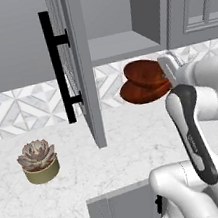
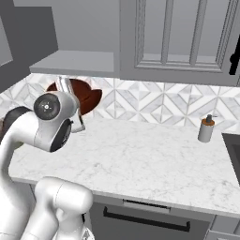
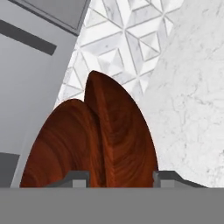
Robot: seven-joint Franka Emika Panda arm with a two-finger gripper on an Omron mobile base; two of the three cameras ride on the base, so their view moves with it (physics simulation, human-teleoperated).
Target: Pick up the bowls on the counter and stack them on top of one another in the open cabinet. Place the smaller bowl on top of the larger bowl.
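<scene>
Your tool is clamped on both bowls at once: in the hand view its two finger tips sit either side of the pair, with the wood-grained rims rising between them. From the left base view you can see the two bowls held up off the counter, in front of the patterned tile wall and just under the shelf of the open cabinet. The upper bowl lies on the lower bowl, offset so the two overlap rather than nest squarely. Which one is the smaller you cannot tell from here.

The cabinet door stands swung out to the left of the bowls, its long black bar handle facing you. The cabinet shelf is bare grey where it shows.

A tan pot with a succulent sits on the counter well to the left, apart from the door. In the right base view a soap dispenser stands near the tile wall, far to the right of the arm.
</scene>
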